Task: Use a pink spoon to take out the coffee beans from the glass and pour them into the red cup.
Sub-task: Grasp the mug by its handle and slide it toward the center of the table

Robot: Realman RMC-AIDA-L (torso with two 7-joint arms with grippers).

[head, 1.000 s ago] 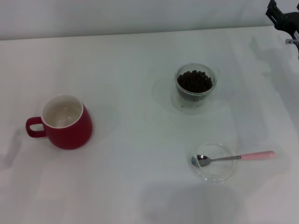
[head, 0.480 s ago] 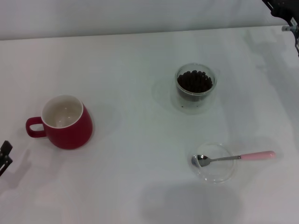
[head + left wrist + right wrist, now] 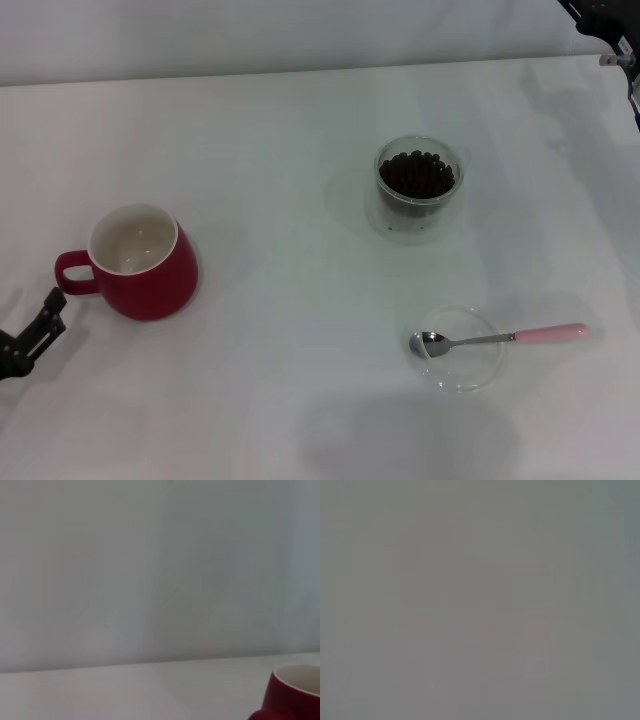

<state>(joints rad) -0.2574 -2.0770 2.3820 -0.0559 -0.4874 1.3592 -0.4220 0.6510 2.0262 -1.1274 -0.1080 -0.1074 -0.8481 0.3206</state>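
Observation:
The red cup (image 3: 140, 262) stands upright at the left of the table, its white inside empty and its handle pointing left. It also shows in the left wrist view (image 3: 295, 692). The glass (image 3: 418, 190) stands at the centre right and holds a heap of coffee beans (image 3: 417, 174). The pink spoon (image 3: 500, 338) lies with its metal bowl in a flat clear glass dish (image 3: 470, 372) and its pink handle pointing right. My left gripper (image 3: 42, 322) is low at the left edge, just below and left of the cup's handle, apart from it. My right gripper (image 3: 608, 18) is at the far top right corner, far from everything.
The table (image 3: 280, 130) is white, with a pale wall behind its far edge. The right wrist view shows only a blank grey surface.
My left gripper has come into view from the lower left edge and moved toward the cup's handle. My right arm has stayed at the top right corner.

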